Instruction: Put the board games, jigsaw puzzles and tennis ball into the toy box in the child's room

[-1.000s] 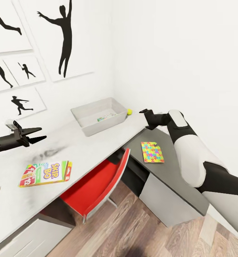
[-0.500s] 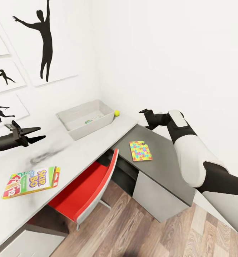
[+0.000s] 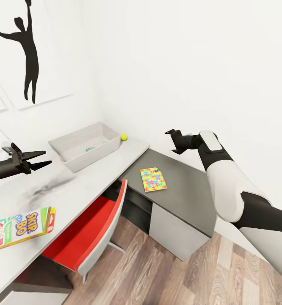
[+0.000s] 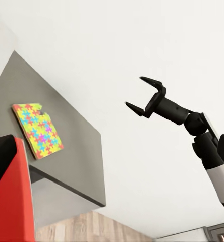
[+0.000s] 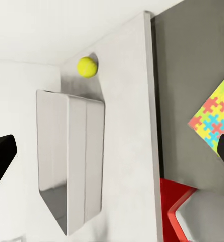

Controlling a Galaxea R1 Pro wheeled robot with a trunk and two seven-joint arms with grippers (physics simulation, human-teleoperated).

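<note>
The light-grey toy box (image 3: 71,148) stands on the table (image 3: 90,180) by the wall, with a small coloured flat thing inside. The tennis ball (image 3: 123,137) lies just beyond the box's far end; the right wrist view has the ball (image 5: 87,66) beside the box (image 5: 71,151). One jigsaw puzzle (image 3: 153,179) rests on the lower dark-grey section, also seen as the puzzle (image 4: 37,129). A yellow, green and red board game (image 3: 18,226) lies near the table's front. My left gripper (image 3: 40,160) hovers open over the table. My right gripper (image 3: 170,142) is open and empty above the dark section.
A red-and-white swivel chair (image 3: 88,237) is tucked under the table. Black silhouette pictures (image 3: 29,55) hang on the white wall. Wood-plank floor (image 3: 158,275) lies in front of the white cabinet door (image 3: 172,235).
The whole picture has shifted left, so the camera has turned right. Both grippers hold the same pose and stay open. A second puzzle at the left edge has left the view.
</note>
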